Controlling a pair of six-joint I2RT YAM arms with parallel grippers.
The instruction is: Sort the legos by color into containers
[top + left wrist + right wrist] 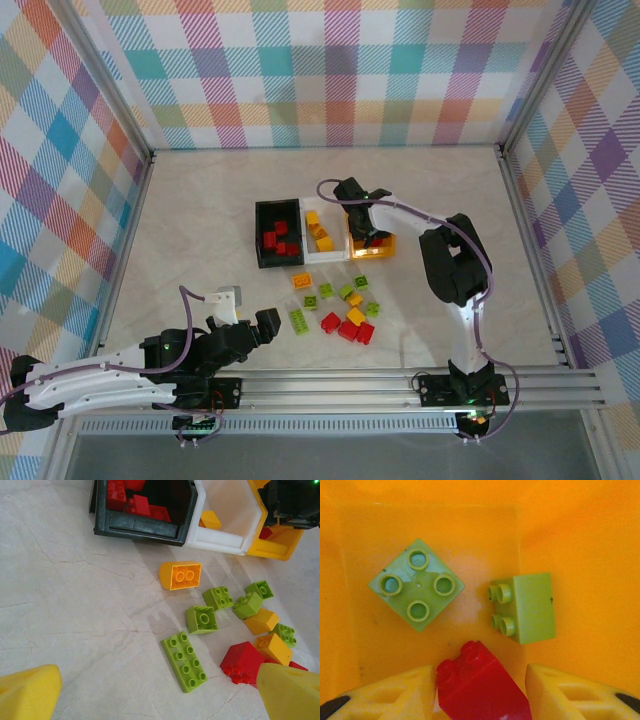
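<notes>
My right gripper [372, 240] reaches down into the orange-yellow container [391, 250]. In the right wrist view its yellow fingers [395, 692] are closing around a tilted red lego [480, 685]. Two lime green legos [416, 584] [527, 607] lie on that container's floor [470, 530]. The black container [262, 238] holds red legos [278, 238], and the white container [322, 256] holds yellow ones [318, 230]. Loose legos [340, 305] lie in front of the containers. My left gripper [268, 322] hovers open near a flat green lego [183, 661].
The loose pile mixes green [201, 619], orange [181, 575] and red [242, 662] bricks. Bare marble table [200, 220] spreads left of the containers. Checked walls and metal rails [400, 385] enclose the work area.
</notes>
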